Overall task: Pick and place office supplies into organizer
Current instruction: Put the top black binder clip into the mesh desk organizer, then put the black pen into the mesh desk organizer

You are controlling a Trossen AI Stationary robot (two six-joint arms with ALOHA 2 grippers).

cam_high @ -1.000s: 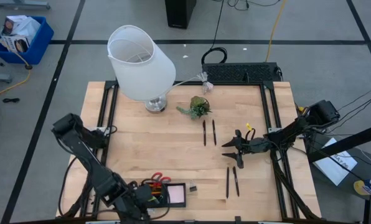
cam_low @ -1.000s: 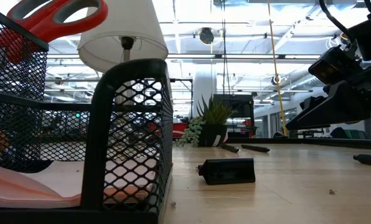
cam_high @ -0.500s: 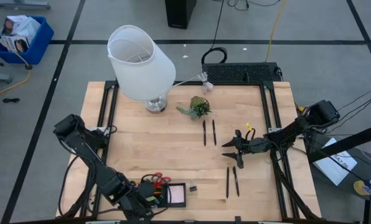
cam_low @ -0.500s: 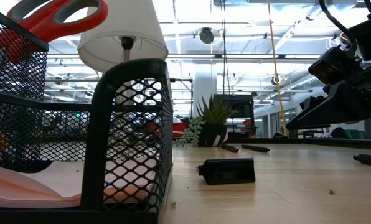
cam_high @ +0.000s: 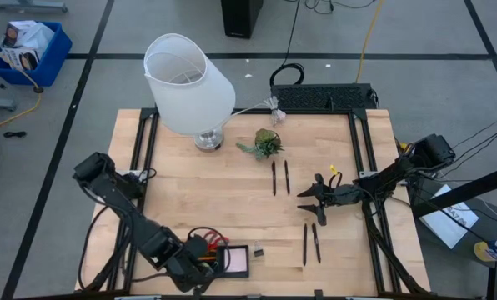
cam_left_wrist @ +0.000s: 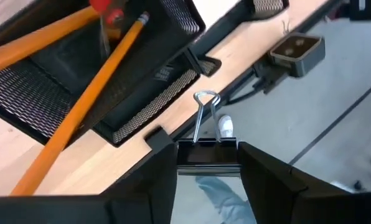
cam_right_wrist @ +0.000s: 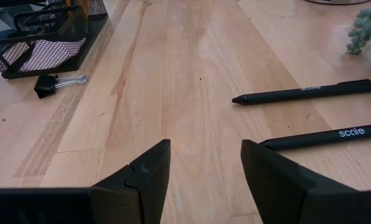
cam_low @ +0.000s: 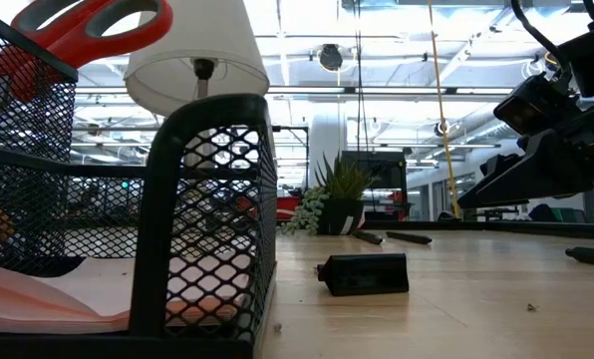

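- Two pens (cam_high: 279, 177) lie mid-table near the plant sprig (cam_high: 263, 143), two more (cam_high: 310, 242) near the front edge; your right gripper (cam_high: 313, 198) sits between the pairs, fingers spread, holding nothing
- Your left gripper (cam_left_wrist: 208, 163) is pinching a black binder clip (cam_left_wrist: 208, 153), wire handles sticking out, just off the table's front edge beside the organizer (cam_left_wrist: 151, 99)
- Organizer (cam_high: 219, 259) is at the front-left: pink sticky pad (cam_high: 235, 261) and red scissors (cam_high: 212, 240) inside, orange pencils (cam_left_wrist: 79, 106) slanting out of it
- A second binder clip (cam_high: 258, 252) lies on the wood just right of the organizer
- White lamp (cam_high: 188, 83) stands back-left, well apart from everything you're handling
- The pens in the right wrist view (cam_right_wrist: 325, 137) read "scale"
- Low view: organizer mesh (cam_low: 217, 209) blocks most of the left; you can't see the left gripper there
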